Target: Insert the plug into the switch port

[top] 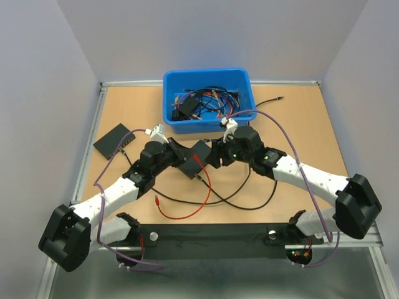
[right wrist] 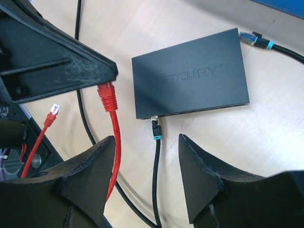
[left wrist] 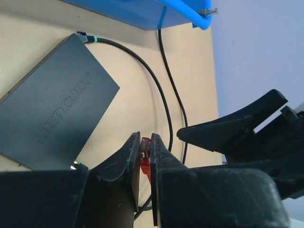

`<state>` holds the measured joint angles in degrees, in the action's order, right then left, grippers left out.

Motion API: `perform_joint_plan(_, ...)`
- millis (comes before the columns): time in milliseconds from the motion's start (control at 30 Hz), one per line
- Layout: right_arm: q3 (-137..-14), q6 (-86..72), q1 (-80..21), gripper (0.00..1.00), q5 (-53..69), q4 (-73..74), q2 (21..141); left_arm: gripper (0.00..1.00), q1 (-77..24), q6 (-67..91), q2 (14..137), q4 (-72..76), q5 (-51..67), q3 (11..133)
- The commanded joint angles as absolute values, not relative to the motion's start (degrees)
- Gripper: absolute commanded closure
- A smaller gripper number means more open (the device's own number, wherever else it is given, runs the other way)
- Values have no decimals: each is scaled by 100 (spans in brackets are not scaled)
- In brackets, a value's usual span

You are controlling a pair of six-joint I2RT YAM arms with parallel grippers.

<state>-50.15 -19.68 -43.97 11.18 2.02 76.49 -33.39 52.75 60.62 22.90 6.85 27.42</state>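
— Seen from above, how does it lie?

— The left gripper (top: 186,158) and the right gripper (top: 216,153) face each other over the middle of the table (top: 299,124), with the switch (top: 201,151) below their tips. The plug (top: 194,158) sits at the left gripper's tips, well above the switch, and its red cable (top: 208,187) loops toward the near edge. A blue bin (top: 206,118) of tangled leads stands behind. A second dark box (top: 114,139) lies off to the left.

— Can you read the fingers from there?

— No, they are too small to tell.

— And the left wrist view?

— There the fingers are pressed together on the plug (left wrist: 144,154), whose red boot is wedged in the narrow slit between them. The switch (left wrist: 52,104) lies flat up and to the left, apart from the plug. A black cable (left wrist: 142,61) ends at its upper corner; I cannot tell whether it is seated. The right gripper shows dark at the right edge.

— The right wrist view?

— Its own fingers (right wrist: 90,175) stand wide apart, holding nothing. A finger of the left gripper comes in from the upper left with the plug (right wrist: 108,95) under its tip, cable trailing down. The plug is well above the switch (right wrist: 190,78), not touching it. Another black lead (right wrist: 155,128) meets the switch's near edge. The red cable's other end (right wrist: 53,111) lies loose at the left.
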Motion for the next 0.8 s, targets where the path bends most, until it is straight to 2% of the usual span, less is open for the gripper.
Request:
perform_joint_plan(0, -5554, -1767, -4500, 40, 1081, 316, 7672, 100, -3384, 5616, 5977, 1986, 641, 3138)
perform_joint_plan(400, -5950, -1758, -4886, 51, 1037, 299, 8138, 100, -3384, 5713, 5889, 1784, 633, 3164)
perform_joint_plan(767, -5880, -1784, -4957, 55, 949, 185, 8314, 100, -3410, 5730, 5959, 1810, 686, 3226)
